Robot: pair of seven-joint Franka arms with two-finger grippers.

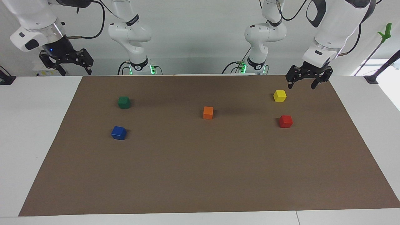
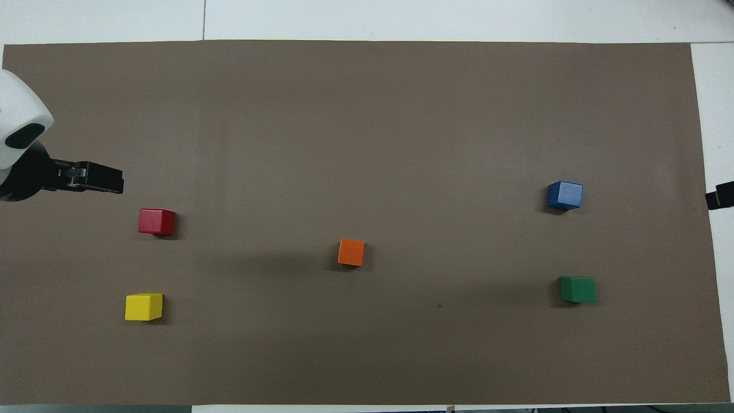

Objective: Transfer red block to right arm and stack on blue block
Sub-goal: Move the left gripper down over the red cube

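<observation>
Red block (image 1: 285, 121) on the mat, apart from the empty, released left hand (image 1: 301, 85)

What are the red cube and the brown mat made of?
The red block looks like painted wood or maybe plastic: solid colour, smooth faces, crisp edges. The brown mat looks like matte paper or thin card: flat, no shine.

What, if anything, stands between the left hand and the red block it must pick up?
Nothing visible does. The left hand, open, hangs over the mat's edge near the red block. The red block lies farther from the robots than the yellow one, with bare mat around it and nothing on top.
</observation>
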